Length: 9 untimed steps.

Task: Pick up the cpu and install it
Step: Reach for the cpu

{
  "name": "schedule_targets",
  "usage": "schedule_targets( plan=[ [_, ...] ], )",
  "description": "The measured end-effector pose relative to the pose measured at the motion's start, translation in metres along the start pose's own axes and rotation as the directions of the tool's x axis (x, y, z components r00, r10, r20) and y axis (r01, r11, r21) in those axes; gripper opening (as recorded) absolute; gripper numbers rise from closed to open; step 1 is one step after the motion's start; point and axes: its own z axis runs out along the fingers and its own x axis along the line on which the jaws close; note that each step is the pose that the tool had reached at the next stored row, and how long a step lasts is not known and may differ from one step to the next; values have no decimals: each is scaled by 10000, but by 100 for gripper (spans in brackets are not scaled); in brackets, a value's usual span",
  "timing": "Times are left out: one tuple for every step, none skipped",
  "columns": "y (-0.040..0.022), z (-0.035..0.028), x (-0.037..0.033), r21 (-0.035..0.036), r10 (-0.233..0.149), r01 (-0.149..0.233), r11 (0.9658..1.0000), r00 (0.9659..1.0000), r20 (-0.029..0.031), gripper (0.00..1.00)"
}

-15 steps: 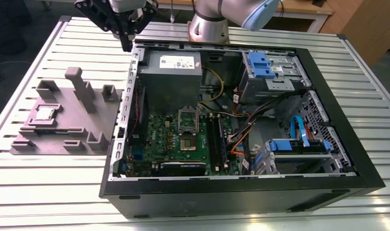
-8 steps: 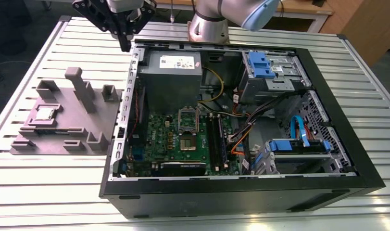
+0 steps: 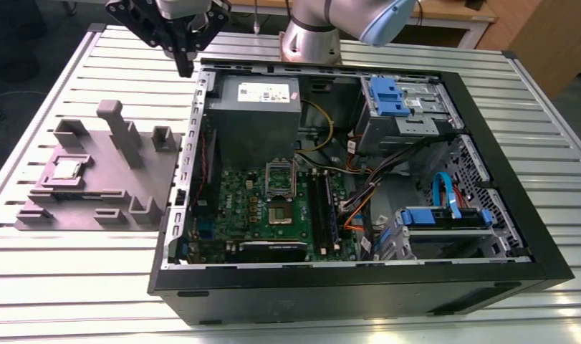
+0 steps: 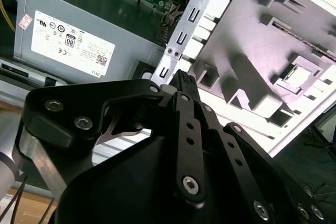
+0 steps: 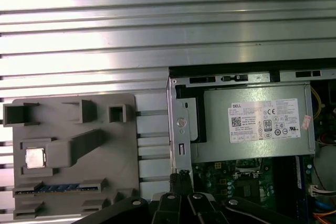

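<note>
The task is barely getting under way. The cpu [image 3: 69, 169] is sitting in its recess on the grey holder [image 3: 89, 204], which is lying on the desk [image 3: 61, 287] beside the open case [image 3: 367, 301], on the exterior view's left. The tool [image 3: 184, 68] is hanging above the case's edge, near the power supply [image 3: 256, 122] and well apart from the cpu. Its fingers are looking pressed together and are gripping nothing. As I judge it, both the picking up and the fitting into the socket [image 3: 279, 204] are waiting to be done.
</note>
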Motion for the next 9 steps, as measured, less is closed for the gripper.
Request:
schedule_targets(
  plan=[
    [0, 0, 3, 0, 0, 0, 10000, 10000, 0, 11],
    [0, 1, 5, 0, -1, 1, 10000, 10000, 0, 11],
    [-1, 1, 7, 0, 0, 0, 10000, 10000, 0, 11],
    [-1, 1, 9, 0, 0, 0, 10000, 10000, 0, 11],
    [-1, 1, 11, 0, -1, 1, 10000, 10000, 0, 11],
    [-1, 1, 13, 0, -1, 1, 10000, 10000, 0, 11],
    [-1, 2, 16, 0, 0, 0, 10000, 10000, 0, 11],
    [-2, 2, 19, 0, 0, 0, 10000, 10000, 0, 11],
    [-2, 2, 20, 0, -1, 1, 10000, 10000, 1, 11]
  ],
)
